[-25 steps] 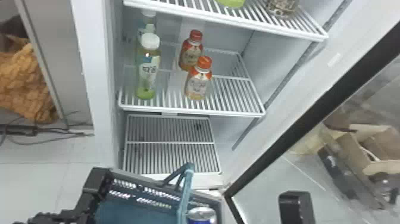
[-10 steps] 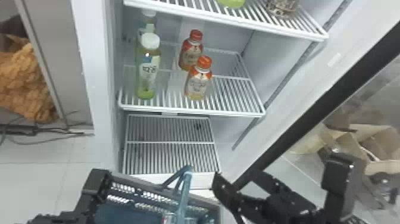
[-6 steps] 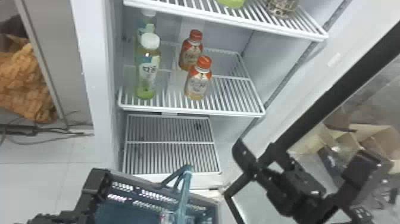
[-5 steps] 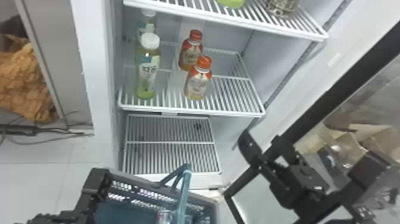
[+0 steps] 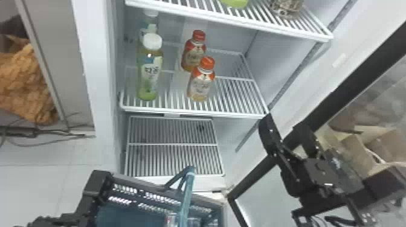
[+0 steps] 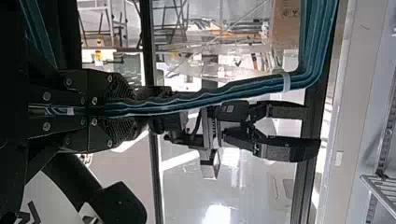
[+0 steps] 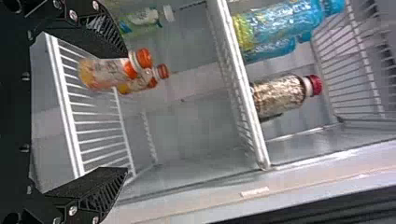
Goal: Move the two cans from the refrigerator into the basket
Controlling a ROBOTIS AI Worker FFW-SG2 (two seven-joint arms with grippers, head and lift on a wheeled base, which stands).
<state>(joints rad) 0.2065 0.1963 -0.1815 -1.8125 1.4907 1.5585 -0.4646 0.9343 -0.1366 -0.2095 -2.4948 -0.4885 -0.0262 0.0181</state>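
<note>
"Head view, where's a can?"
"What looks like a can (image 5: 170, 218) sits in the basket (image 5: 145, 184), partly behind the basket handle (image 5: 186, 197). It's well apart from the right gripper (image 5: 284, 121), lower and farther left. That gripper's fingers stand wide."
"And the left wrist view?"
"The left gripper (image 6: 135, 109) is clamped narrow round the basket handle."
"Right wrist?"
"The right gripper (image 7: 127, 112) has its fingers far apart, with orange-capped bottles (image 7: 105, 73) on the shelf (image 7: 67, 109) beyond."
</note>
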